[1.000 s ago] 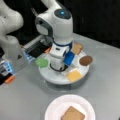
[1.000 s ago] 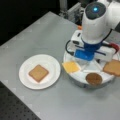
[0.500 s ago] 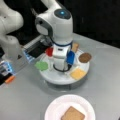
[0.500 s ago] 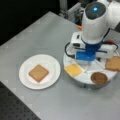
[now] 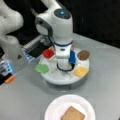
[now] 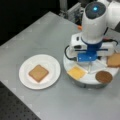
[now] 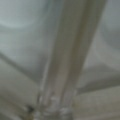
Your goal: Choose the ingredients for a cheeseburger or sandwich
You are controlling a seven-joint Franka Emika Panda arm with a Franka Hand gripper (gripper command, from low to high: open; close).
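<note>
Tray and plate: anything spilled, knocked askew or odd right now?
Nothing stands out. One bread square lies flat on the plate; cheese, patty, tomato and lettuce sit in separate sections of the tray. The gripper is low over the tray's middle.

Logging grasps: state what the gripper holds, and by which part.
Cannot be told: the gripper is down at the middle of the sectioned tray, its fingertips hidden; no ingredient shows in it.

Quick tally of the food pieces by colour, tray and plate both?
Tan bread: 2, on the plate and on the tray
Red tomato: 1
Green lettuce: 1
Yellow cheese: 1
Brown patty: 1
Total: 6
</note>
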